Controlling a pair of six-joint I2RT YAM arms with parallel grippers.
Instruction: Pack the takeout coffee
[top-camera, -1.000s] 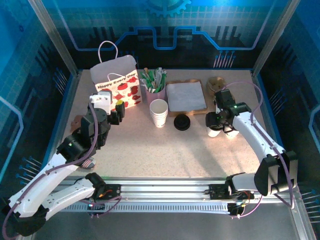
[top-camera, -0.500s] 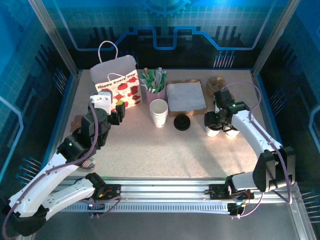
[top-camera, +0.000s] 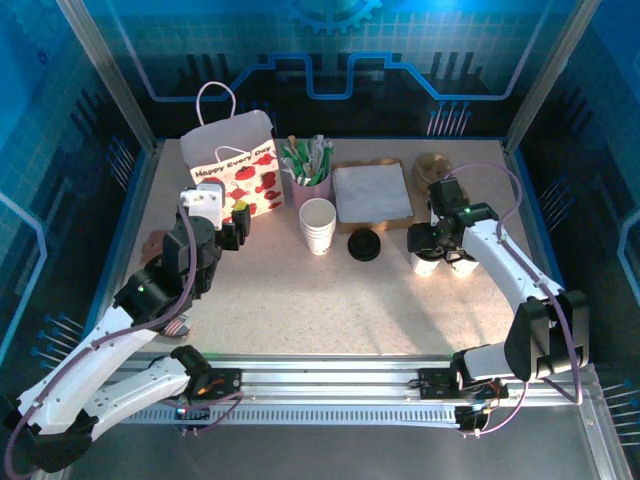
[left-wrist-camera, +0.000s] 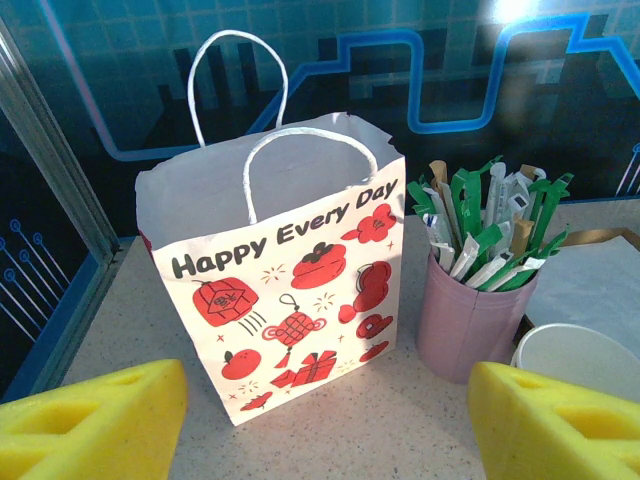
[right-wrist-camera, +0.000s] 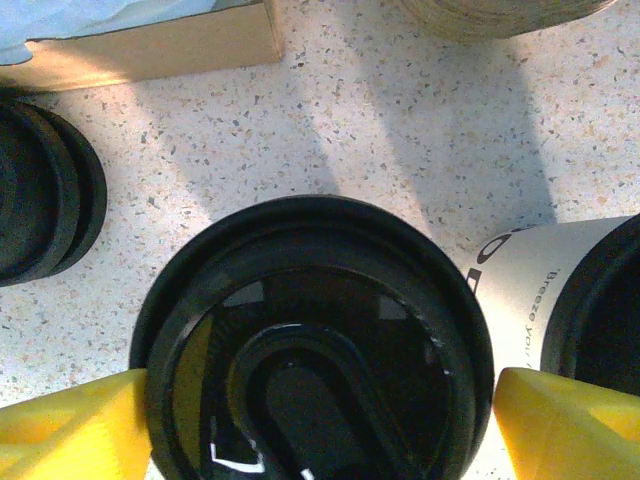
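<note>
The takeout coffee (right-wrist-camera: 315, 350), a white cup with a black lid, stands on the table right of centre (top-camera: 427, 264). My right gripper (right-wrist-camera: 320, 425) hangs directly over it (top-camera: 434, 248), open. Its yellow pads (right-wrist-camera: 70, 425) flank the lid's rim on both sides, close to the edge. The white gift bag (left-wrist-camera: 290, 280) with red prints stands upright and open at the back left (top-camera: 235, 165). My left gripper (left-wrist-camera: 330, 430) is held high in front of the bag (top-camera: 236, 216). It is open, with nothing between its yellow pads (left-wrist-camera: 95, 420).
A second lidded white cup (right-wrist-camera: 590, 320) stands just right of the coffee (top-camera: 463, 266). Left of it lie stacked black lids (top-camera: 364, 245). Nested white cups (top-camera: 318, 225), a pink cup of sticks (top-camera: 310, 172) and a napkin tray (top-camera: 372, 193) fill the back middle.
The right gripper has shifted slightly left over the lidded cup and its jaws have spread wider. The left arm has not moved.
</note>
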